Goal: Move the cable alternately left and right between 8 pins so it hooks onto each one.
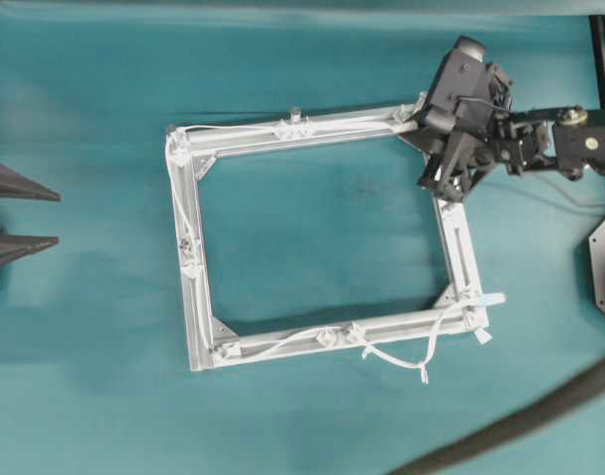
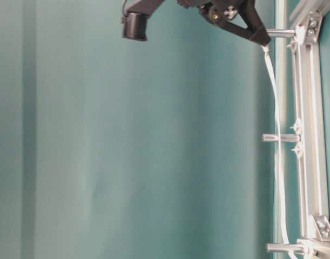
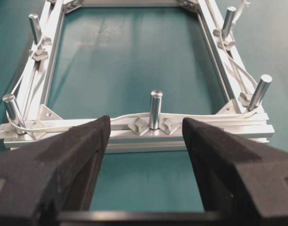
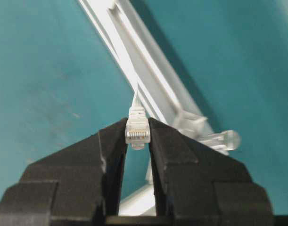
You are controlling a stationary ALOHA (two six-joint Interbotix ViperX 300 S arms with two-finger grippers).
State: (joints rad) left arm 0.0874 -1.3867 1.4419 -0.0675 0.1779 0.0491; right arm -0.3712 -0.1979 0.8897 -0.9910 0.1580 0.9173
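Note:
The white cable point(image 1: 391, 358) lies along the rails of the square silver frame point(image 1: 190, 297) and loops off its near right corner. My right gripper point(image 4: 137, 133) is shut on the cable's small white plug point(image 4: 137, 128) above the frame's far right corner point(image 1: 446, 183). In the table-level view the cable point(image 2: 276, 135) hangs from that gripper point(image 2: 260, 38) past upright pins point(image 2: 278, 138). My left gripper point(image 3: 146, 123) stands open and empty just short of the nearest rail, facing its middle pin point(image 3: 155, 107); the cable point(image 3: 129, 117) passes behind that pin. Overhead, the left gripper point(image 1: 47, 216) is at the left edge.
A thick dark grey hose point(image 1: 540, 416) crosses the near right corner of the teal table. The right arm point(image 1: 569, 143) reaches in from the right edge. Triangular brackets point(image 1: 221, 329) sit in the frame's corners.

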